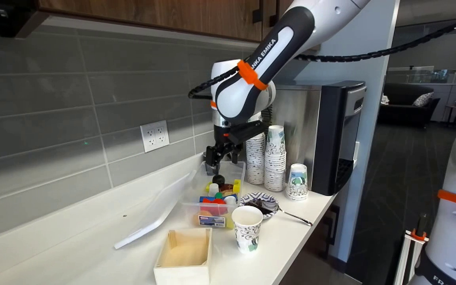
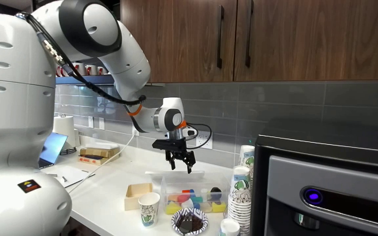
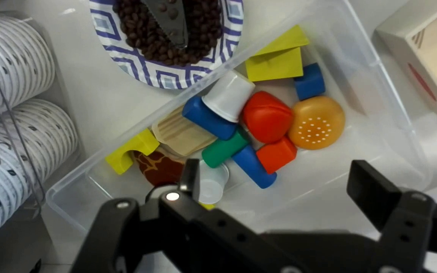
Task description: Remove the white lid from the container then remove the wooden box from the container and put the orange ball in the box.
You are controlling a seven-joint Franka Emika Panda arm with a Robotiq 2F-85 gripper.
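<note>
Wrist view, gripper point(image 3: 275, 178): its two fingers point(image 3: 374, 193) are seen spread widely apart; in both exterior views they are shown above the container point(image 3: 340, 170).
Container contents: many toy pieces point(image 3: 224, 149) are held inside, among them a rounded red piece point(image 3: 268, 115) and a tan bun-like piece point(image 3: 316, 122) with white dots; whether the red one is the orange ball cannot be told with certainty.
White lid point(image 1: 158, 213): it is placed off the container, in tilted position, on the side of the grey tiled wall point(image 1: 46, 95).
Wooden box point(image 1: 180, 273): it is set upright on the white counter point(image 1: 81, 257), outside the container and just beside it.
Counter: a patterned bowl point(image 3: 139, 66) with brown beans point(image 3: 148, 41), a paper cup point(image 1: 247, 237) and stacks of paper cups point(image 1: 274, 170) are also carried by it.
Wall: a white outlet point(image 1: 154, 135) is fixed on it, and wooden cabinets point(image 2: 294, 39) are mounted above.
Black machine point(image 1: 333, 134): a violet-blue light point(image 2: 313, 196) is lit on its front.
Room: a dark sofa point(image 1: 398, 103) is seen in the distance; a laptop point(image 2: 52, 147) and cardboard boxes point(image 2: 102, 152) are kept on the farther part of the counter.
Arm point(image 1: 279, 47): "NKA EMIKA" can be read, the beginning being hidden.
Stickers: on the container a blue-and-white label point(image 1: 212, 221) is carried, and on the arm a black sticker point(image 2: 29, 186) with yellow and red marks; their print is too small to be read.
</note>
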